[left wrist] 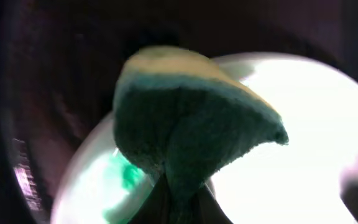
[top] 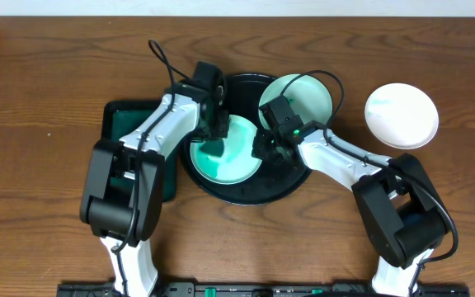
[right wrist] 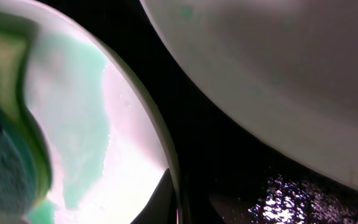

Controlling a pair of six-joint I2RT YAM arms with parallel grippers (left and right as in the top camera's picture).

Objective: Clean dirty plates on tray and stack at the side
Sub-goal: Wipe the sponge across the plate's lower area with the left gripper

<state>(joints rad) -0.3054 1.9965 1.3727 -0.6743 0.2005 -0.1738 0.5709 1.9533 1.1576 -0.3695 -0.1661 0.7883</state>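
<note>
A light turquoise plate (top: 231, 157) with green smears (left wrist: 127, 175) lies in the black tray (top: 283, 188). My left gripper (top: 214, 125) is shut on a green and yellow sponge (left wrist: 191, 124), which it holds over the plate's left part. On the plate's right rim (right wrist: 166, 155) my right gripper (right wrist: 185, 204) is shut, with one finger (right wrist: 159, 200) over the plate's inside. A second turquoise plate (top: 302, 97) rests tilted on the tray's upper right rim; in the right wrist view this second plate (right wrist: 260, 81) fills the upper right. A white plate (top: 401, 115) lies on the table to the right.
A dark green rectangular tray (top: 127, 122) sits left of the black tray, partly under my left arm. Both arms reach in over the black tray from the near side. Brown wooden table (top: 48, 74) surrounds everything.
</note>
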